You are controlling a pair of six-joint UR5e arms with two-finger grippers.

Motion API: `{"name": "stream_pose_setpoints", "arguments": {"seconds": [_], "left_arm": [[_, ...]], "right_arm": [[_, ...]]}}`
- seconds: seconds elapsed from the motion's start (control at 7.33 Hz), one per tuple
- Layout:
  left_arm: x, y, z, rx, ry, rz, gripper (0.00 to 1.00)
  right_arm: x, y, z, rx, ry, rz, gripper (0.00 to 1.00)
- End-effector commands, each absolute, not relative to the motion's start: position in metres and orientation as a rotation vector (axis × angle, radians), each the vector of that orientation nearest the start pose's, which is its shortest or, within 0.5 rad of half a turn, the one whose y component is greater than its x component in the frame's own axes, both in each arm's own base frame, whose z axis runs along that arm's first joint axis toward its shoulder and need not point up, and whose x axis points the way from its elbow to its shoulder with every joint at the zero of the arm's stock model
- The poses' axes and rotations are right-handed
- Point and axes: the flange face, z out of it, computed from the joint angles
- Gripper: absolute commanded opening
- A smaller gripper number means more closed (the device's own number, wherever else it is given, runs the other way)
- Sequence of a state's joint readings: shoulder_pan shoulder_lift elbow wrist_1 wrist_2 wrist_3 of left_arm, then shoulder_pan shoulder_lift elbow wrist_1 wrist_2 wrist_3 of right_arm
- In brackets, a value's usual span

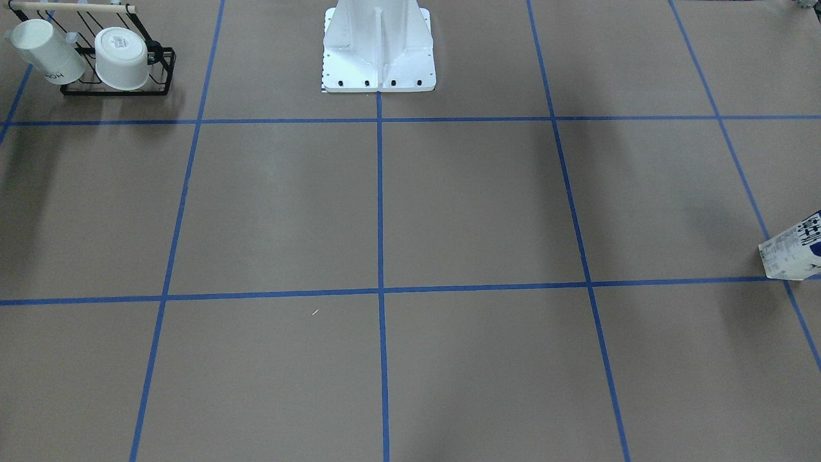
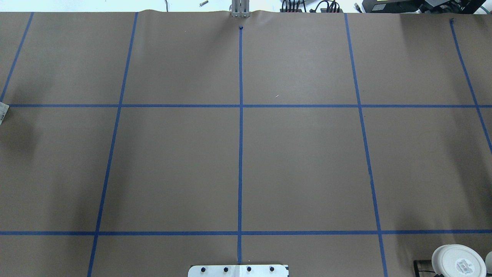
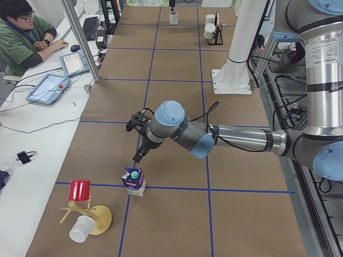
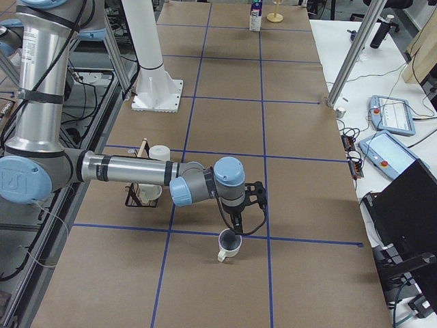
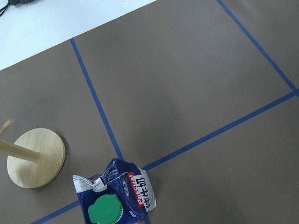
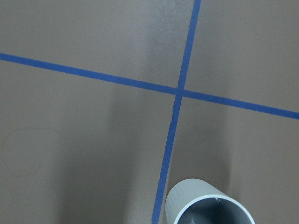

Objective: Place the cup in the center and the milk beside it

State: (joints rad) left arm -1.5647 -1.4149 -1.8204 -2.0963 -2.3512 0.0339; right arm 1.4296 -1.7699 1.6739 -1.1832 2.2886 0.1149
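Note:
The milk (image 3: 134,181) stands upright on a blue tape line near the table's left end, far from the center (image 2: 180,169). It also shows in the left wrist view (image 5: 114,196), green cap up. My left gripper (image 3: 137,155) hovers just above it; I cannot tell whether it is open or shut. The cup (image 4: 229,244) stands upright near the table's right end, and its rim shows in the right wrist view (image 6: 210,207). My right gripper (image 4: 236,222) hangs just over the cup's rim; I cannot tell its state. No fingers show in either wrist view.
A black wire rack (image 1: 115,86) holds two white cups, one tilted on its side and one upside down, near the robot's base (image 1: 378,51). A wooden stand (image 3: 96,219) with a red cup (image 3: 80,190) and a white cup sits beside the milk. An operator sits at the side desk.

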Motion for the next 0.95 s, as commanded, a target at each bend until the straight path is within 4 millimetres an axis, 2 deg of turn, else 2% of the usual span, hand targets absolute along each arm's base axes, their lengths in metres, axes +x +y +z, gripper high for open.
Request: {"name": "stream_pose_setpoints", "arguments": {"seconds": [0.0,0.14,0.41,0.55,0.68,0.82], "left_arm": [[-0.061,-0.448,0.542,0.615,0.745,0.282,0.99],[-0.061,-0.448,0.541,0.622,0.744,0.285,0.99],[-0.061,-0.448,0.541,0.622,0.744,0.285,0.99],[-0.061,-0.449,0.54,0.623,0.744,0.286,0.99],[-0.061,-0.449,0.539,0.625,0.743,0.286,0.99],[-0.061,-0.449,0.539,0.626,0.743,0.287,0.99]], "right_arm": [[-0.011,-0.416,0.675,0.168,-0.701,-0.164,0.65],[-0.019,-0.415,0.684,0.15,-0.682,-0.181,0.57],[-0.021,-0.413,0.7,0.137,-0.658,-0.225,0.56],[-0.021,-0.413,0.708,0.129,-0.643,-0.227,0.51],[-0.023,-0.413,0.712,0.121,-0.633,-0.23,0.33],[-0.026,-0.414,0.712,0.118,-0.634,-0.236,0.02]]}}
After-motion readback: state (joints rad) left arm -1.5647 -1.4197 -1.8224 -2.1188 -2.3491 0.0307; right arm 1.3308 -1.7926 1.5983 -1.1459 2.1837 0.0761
